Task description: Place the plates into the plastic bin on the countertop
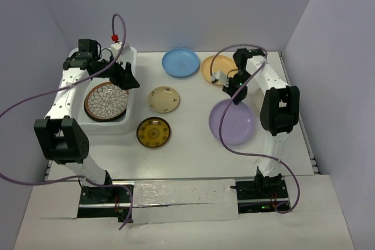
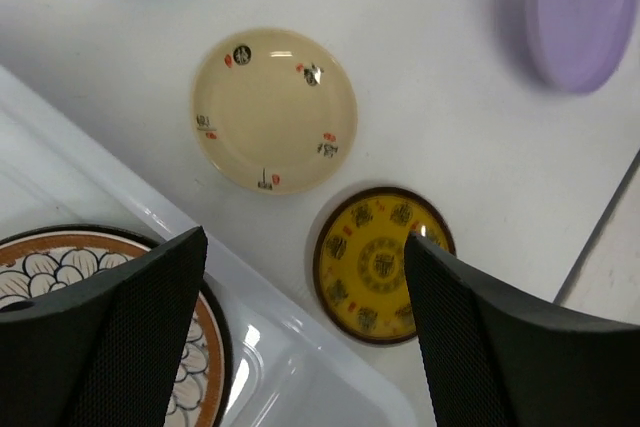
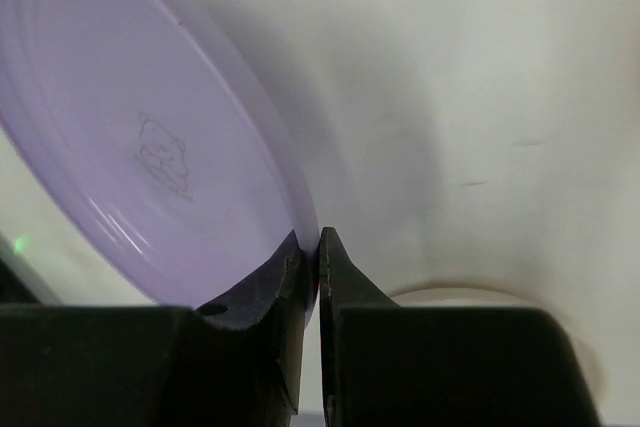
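The white plastic bin [image 1: 130,122] stands at the left and holds the brown-white floral plate [image 1: 106,101]. My left gripper [image 1: 130,80] hovers open and empty over the bin's right wall [image 2: 290,347]. The floral plate [image 2: 60,267] shows by its left finger. My right gripper [image 1: 237,94] is shut on the rim of the lavender plate [image 1: 232,122], which is tilted in the right wrist view [image 3: 140,137]. On the countertop lie the cream plate [image 1: 164,99], the dark gold-patterned plate [image 1: 153,132], the blue plate [image 1: 180,62] and the orange plate [image 1: 214,68].
Pale lilac walls enclose the white table. Purple cables loop from both arms over the left side and across the lavender plate. In the left wrist view the cream plate [image 2: 274,110] and gold-patterned plate [image 2: 375,262] lie just right of the bin.
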Motion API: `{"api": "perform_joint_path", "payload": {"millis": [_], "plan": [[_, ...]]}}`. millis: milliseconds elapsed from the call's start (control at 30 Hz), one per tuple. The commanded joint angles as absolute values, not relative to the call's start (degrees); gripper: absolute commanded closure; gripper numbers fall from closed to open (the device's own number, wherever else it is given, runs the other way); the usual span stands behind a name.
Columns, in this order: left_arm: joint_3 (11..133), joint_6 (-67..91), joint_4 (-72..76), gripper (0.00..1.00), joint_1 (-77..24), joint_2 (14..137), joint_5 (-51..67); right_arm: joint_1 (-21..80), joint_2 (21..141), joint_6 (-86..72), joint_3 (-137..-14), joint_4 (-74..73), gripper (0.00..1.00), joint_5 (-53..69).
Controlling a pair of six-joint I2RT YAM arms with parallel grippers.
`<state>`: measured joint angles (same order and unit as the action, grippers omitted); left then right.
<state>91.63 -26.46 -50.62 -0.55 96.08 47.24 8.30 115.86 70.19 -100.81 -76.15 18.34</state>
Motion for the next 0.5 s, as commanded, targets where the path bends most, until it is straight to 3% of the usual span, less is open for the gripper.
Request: {"api": "perform_joint_path", "payload": {"millis": [0, 167, 333, 467], "plan": [[84.3, -9.5, -31.7, 0.14, -1.4, 85.5, 47.5, 10.2, 113.0, 48.7, -114.6, -81.1, 1.0, 33.3], [82.5, -2.9, -27.8, 0.13, -9.1, 83.4, 38.5, 14.7, 107.9, 21.8, -111.8, -69.5, 1.0, 43.2], [84.8, -0.5, -26.0, 0.11, -15.0, 84.5, 32.1, 20.1, 102.4, 4.3, -103.6, -53.2, 1.0, 42.1], [87.6, -0.5, -28.7, 0.15, -18.8, 87.9, 28.8, 22.7, 101.9, -4.3, -102.9, -50.2, 1.0, 40.1]]}}
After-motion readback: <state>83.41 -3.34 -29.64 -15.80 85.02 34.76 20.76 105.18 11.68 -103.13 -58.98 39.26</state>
